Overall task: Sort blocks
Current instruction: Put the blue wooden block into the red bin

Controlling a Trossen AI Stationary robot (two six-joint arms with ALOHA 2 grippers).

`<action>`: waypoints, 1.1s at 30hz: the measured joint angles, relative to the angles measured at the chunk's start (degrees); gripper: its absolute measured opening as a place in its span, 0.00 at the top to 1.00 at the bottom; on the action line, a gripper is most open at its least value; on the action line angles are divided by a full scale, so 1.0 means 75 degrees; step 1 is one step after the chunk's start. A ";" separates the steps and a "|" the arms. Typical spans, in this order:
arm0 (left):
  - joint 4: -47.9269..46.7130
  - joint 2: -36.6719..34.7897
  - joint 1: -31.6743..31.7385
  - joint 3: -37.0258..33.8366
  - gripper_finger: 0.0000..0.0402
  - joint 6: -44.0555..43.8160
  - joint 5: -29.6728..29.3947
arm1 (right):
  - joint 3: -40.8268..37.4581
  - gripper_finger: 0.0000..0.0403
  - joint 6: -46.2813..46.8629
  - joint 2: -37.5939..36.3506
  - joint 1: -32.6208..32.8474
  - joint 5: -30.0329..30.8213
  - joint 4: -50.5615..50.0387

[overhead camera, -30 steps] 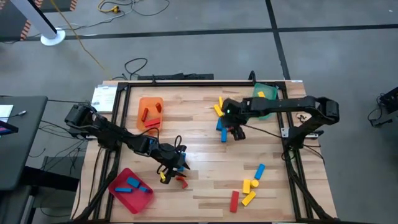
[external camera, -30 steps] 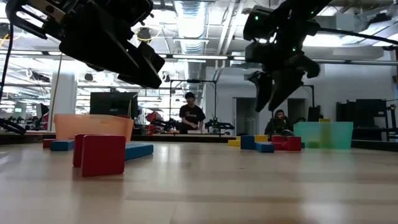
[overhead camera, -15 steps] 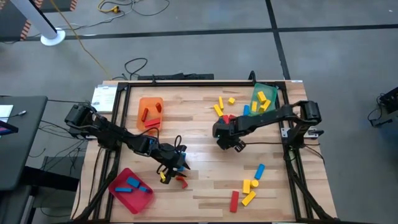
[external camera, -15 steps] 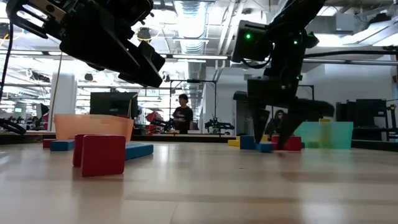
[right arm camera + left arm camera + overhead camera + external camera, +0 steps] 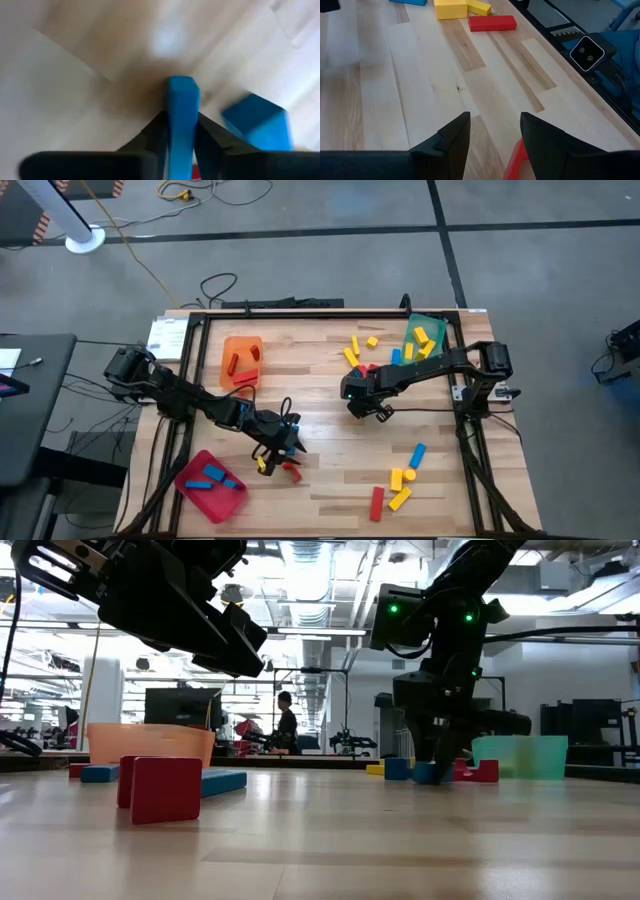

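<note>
Wooden table [image 5: 320,470] is framed by a black rail on every side; the widest bare stretch runs through the middle, between the two arms, and along the front edge; three trays sit near the edges: an orange tray [image 5: 241,361] at the back left holding two red blocks, a red tray [image 5: 211,485] at the front left corner holding three blue blocks, and a green tray [image 5: 426,340] at the back right holding about three yellow blocks; loose blocks lie in three groups: a cluster of yellow, red and blue behind the right gripper [image 5: 365,393], five at the front right (one blue, three yellow, one red), and a yellow and a red one by the left gripper [image 5: 283,442].

Right gripper is low over the boards just in front of the back cluster; its fingers [image 5: 158,131] press the two flanks of a blue block [image 5: 182,117], clamped on it, the block standing out past the tips; a second blue block [image 5: 256,121] lies just beside it, apart.

Left gripper hovers near the front left, by the red tray; its fingers [image 5: 455,136] stand apart with bare wood between them, holding nothing; a red block [image 5: 491,22] and yellow ones lie well ahead of it.
</note>
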 joint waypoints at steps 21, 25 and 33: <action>-0.0005 -0.0670 0.0012 0.0000 0.58 0.0859 -0.2762 | 0.2683 0.84 0.2472 0.0003 0.1062 -0.1717 0.0035; 0.0343 -0.1141 -0.0069 0.0000 0.58 0.1152 -0.2869 | 0.3470 0.84 0.2640 0.0003 0.1445 -0.1855 0.0017; 0.0670 -0.1915 -0.0634 0.0009 0.58 0.2189 -0.4000 | 0.4578 0.84 0.2841 -0.0008 0.1997 -0.1878 0.0536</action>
